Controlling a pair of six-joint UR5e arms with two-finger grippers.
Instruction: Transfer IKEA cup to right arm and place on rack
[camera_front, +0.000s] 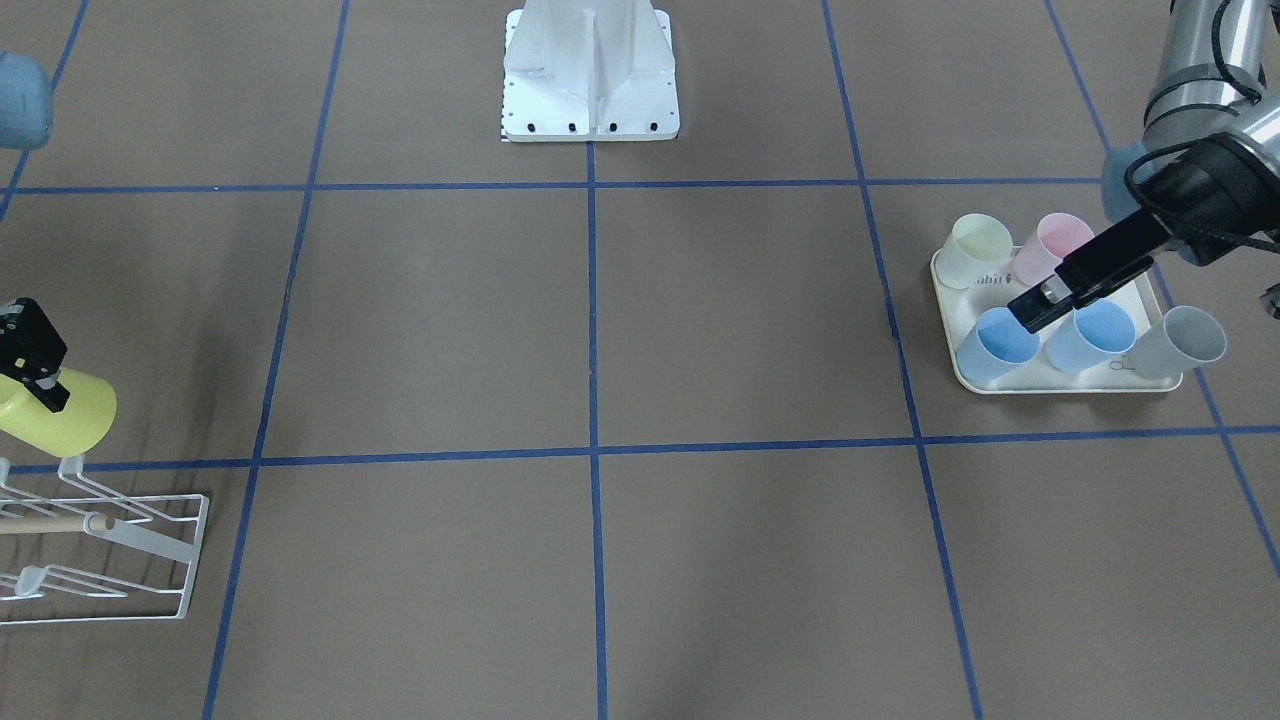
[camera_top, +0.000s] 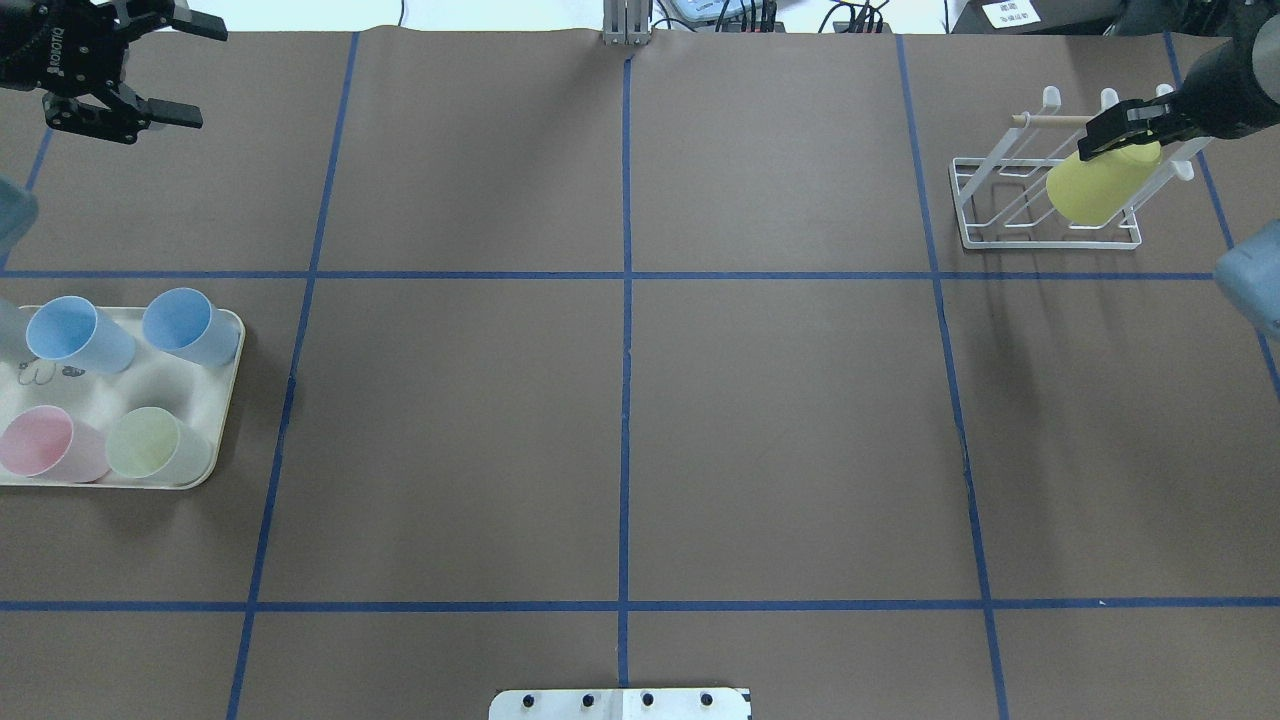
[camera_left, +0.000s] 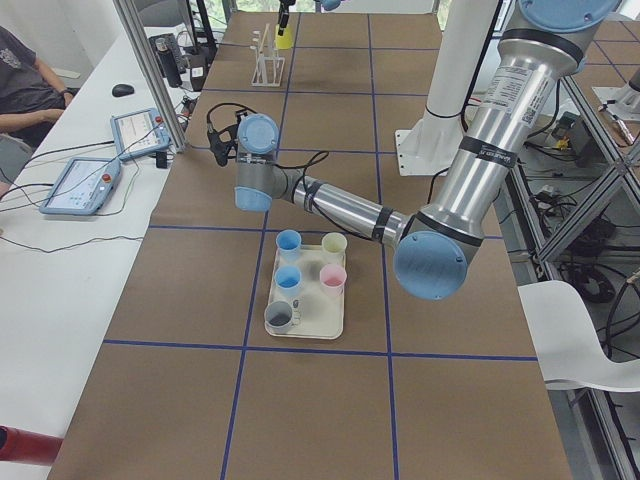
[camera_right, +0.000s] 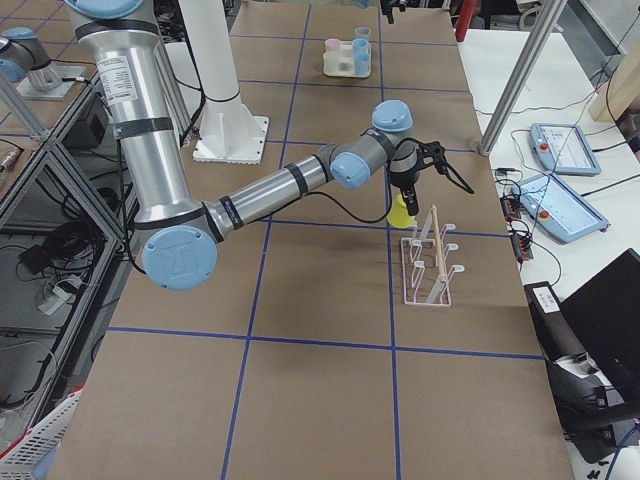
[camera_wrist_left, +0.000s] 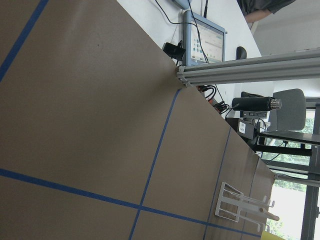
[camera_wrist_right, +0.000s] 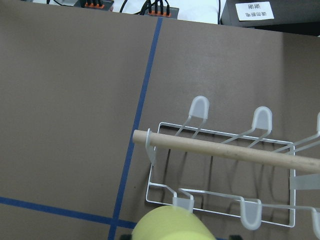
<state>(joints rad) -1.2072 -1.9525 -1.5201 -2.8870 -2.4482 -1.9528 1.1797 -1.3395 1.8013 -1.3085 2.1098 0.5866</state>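
Right gripper (camera_top: 1122, 132) clamped on yellow IKEA cup (camera_top: 1100, 188), held over rack (camera_top: 1050, 245) at far right of worktop (camera_top: 780, 430). Cup tilted, long axis diagonal: wide mouth low toward rack base, narrow end up at gripper. Left gripper (camera_top: 205, 75) spread wide, empty, past cup tray (camera_top: 215, 390).

Silver-grey right arm (camera_right: 150, 130) and left arm (camera_left: 490, 140) — light-blue joint caps, black cables, white base (camera_front: 590, 70)
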